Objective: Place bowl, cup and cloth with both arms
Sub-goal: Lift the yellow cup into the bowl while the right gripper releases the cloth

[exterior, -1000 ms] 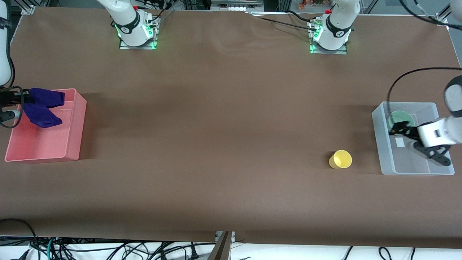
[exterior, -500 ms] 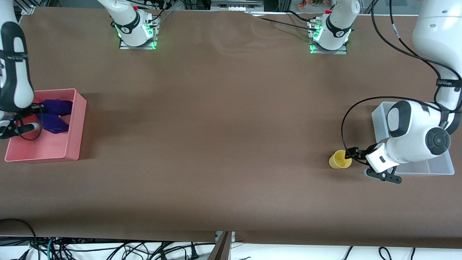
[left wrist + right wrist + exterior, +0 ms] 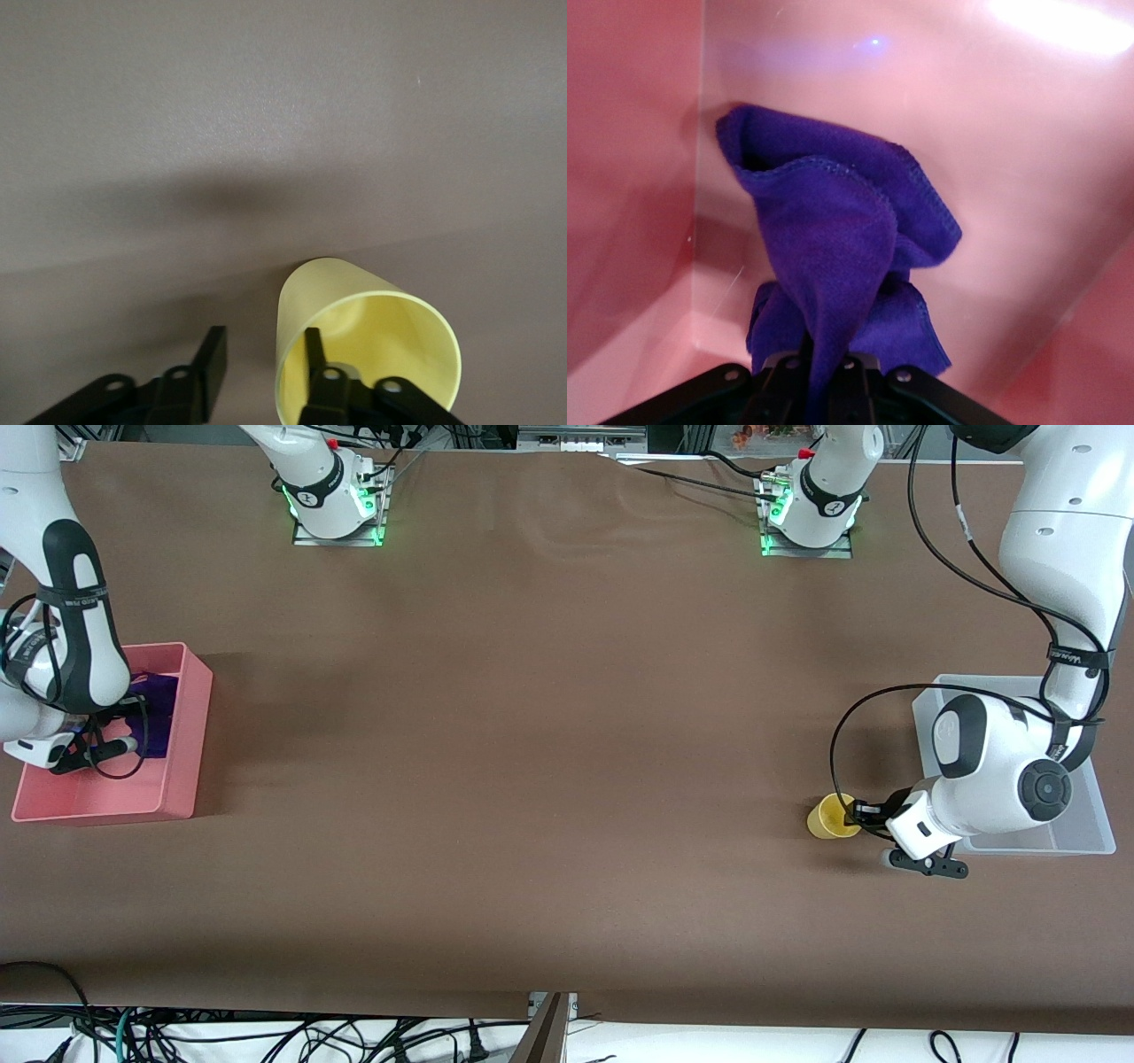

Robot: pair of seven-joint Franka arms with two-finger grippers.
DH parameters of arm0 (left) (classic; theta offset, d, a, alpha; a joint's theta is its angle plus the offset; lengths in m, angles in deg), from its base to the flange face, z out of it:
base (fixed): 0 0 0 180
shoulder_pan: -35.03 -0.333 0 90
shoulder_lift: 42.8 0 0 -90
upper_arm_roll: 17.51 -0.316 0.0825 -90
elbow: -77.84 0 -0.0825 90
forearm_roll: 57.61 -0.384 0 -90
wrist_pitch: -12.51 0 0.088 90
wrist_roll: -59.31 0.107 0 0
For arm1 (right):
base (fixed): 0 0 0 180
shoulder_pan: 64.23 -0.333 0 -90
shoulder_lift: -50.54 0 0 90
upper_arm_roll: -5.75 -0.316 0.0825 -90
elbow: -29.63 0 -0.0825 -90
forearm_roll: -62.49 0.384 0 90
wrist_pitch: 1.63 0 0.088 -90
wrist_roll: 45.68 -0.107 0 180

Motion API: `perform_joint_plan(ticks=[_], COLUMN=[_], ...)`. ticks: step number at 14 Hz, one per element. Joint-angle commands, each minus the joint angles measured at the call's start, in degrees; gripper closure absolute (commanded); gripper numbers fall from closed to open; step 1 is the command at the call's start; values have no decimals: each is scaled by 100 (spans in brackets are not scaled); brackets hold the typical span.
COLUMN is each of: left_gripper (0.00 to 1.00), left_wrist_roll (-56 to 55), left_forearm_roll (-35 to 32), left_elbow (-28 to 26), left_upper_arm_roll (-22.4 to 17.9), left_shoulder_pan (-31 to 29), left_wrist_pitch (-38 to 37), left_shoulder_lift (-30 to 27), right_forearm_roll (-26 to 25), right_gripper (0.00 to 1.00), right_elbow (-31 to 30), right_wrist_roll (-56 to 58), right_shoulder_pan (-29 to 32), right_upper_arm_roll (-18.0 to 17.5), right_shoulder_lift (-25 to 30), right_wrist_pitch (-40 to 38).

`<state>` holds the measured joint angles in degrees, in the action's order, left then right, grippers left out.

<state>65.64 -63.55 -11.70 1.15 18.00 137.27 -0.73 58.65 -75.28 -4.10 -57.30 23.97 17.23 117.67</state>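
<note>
Two steps in hand at once: cup pickup at the left arm's end, cloth drop-off at the right arm's end.

Left gripper (image 3: pixel 257 367) down at the table beside the clear bin (image 3: pixel 927 717), fingers apart and straddling the wall of the yellow cup (image 3: pixel 363 341): one finger (image 3: pixel 312 354) inside the mouth, the other (image 3: pixel 211 359) outside with a gap to the wall. Cup upright, mouth toward the fingers, just beside the bin on the bare table. No squeeze yet. Next: close on the wall, lift, carry over the bin, most likely. Thin wall, so probably a gentle pinch and a check that the rim does not slip.

Right gripper (image 3: pixel 824 367) low inside the pink bin (image 3: pixel 190 717), fingers clamped on a fold of the purple cloth (image 3: pixel 842 239). Cloth hanging from the fingertips, its lower folds seemingly against the bin floor. Next: open and rise clear.

Bowl not visible; clear bin largely hidden under the left arm.
</note>
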Motion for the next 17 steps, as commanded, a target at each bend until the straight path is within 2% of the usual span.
perform_joint_plan(ticks=[1, 2, 3, 4, 5, 8, 10, 12, 14, 17], left_gripper=[100, 100, 100, 100, 100, 100, 100, 100, 100, 100], left_wrist_roll=[-97, -114, -106, -97, -62, 822, 1683, 2396, 2740, 3329], left_forearm_roll=[-13, -13, -13, -13, -21, -30, -48, -721, -927, -1041], left_elbow=[156, 165, 200, 261, 288, 655, 649, 456, 96, -519], left_upper_arm_roll=[24, 41, 59, 68, 77, -2, -169, -126, -117, -117], left_shoulder_pan=[16, 16, 8, 7, -1, -98, -378, -694, -1011, -1581], left_wrist_pitch=[-75, -110, -302, -634, -968, -2276, -2938, -3150, -3142, -2732], left_shoulder_lift=[38, 3, -41, -198, -382, -901, -1191, -1481, -1710, -1860], right_forearm_roll=[259, 374, 514, 646, 673, 674, 674, 674, 682, 665], right_gripper=[100, 100, 84, 28, 0, 0, 0, 0, 0, 0], right_elbow=[-55, -55, -55, -55, -38, 163, 619, 1172, 1464, 1465], right_wrist_roll=[60, 60, 60, 52, 52, 8, -1, -10, -45, -875], right_shoulder_pan=[37, 19, 2, -7, -7, -60, -60, -60, -104, -139], right_upper_arm_roll=[-47, -47, -47, -47, -47, -73, -64, -82, -204, -809], right_shoulder_lift=[-175, -254, -299, -290, -229, 297, 500, 580, 693, 1220], right_wrist_pitch=[260, 287, 287, 278, 200, -439, -1177, -1924, -2401, -2455])
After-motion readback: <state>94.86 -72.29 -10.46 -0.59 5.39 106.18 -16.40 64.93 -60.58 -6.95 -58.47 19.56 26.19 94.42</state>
